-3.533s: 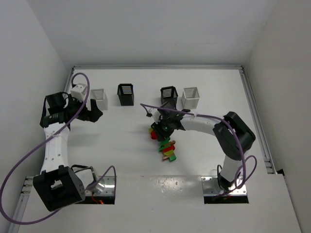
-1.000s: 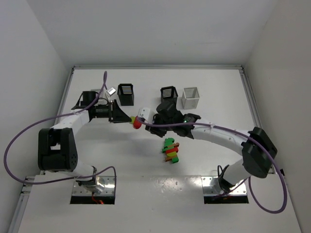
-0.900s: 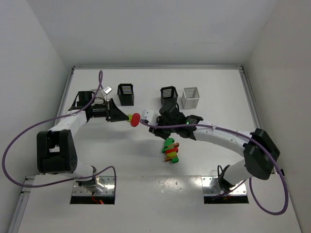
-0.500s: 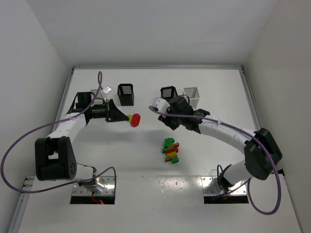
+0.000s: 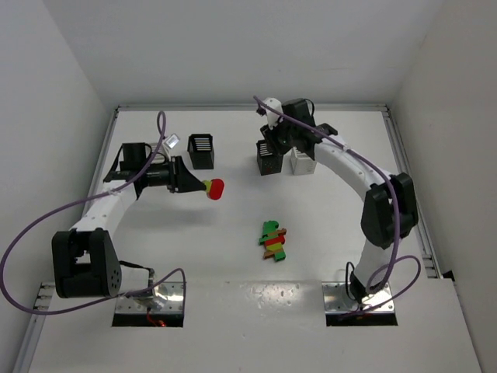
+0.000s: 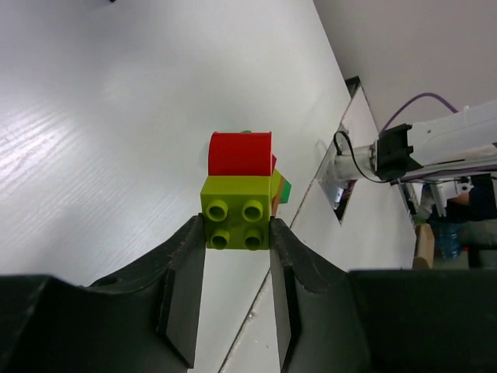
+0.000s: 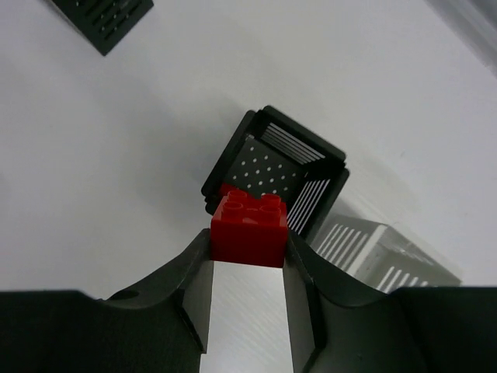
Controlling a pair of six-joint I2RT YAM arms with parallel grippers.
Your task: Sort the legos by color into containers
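Observation:
My left gripper (image 5: 203, 186) hovers left of centre, shut on a yellow-green brick (image 6: 237, 223) with a red piece (image 6: 241, 153) stuck to its far end. My right gripper (image 7: 248, 241) is shut on a red brick (image 7: 250, 225), held just above and in front of a black bin (image 7: 311, 203). That black bin (image 5: 269, 160) stands at the back beside a white bin (image 5: 302, 162). Something red (image 7: 228, 189) lies inside it. A second black bin (image 5: 200, 151) stands further left. A small heap of legos (image 5: 272, 241) in green, red, orange and yellow-green lies mid-table.
The right arm (image 5: 353, 167) arches along the right side to the back row. The left arm (image 5: 109, 206) and its purple cable run along the left wall. Metal base plates (image 5: 359, 299) sit at the near edge. A white bin (image 7: 373, 249) is right beside the black one.
The two grippers met at mid-table and pulled a stack apart. The right arm then swung back to the black bin with the red brick. The left gripper had moved in from the left.

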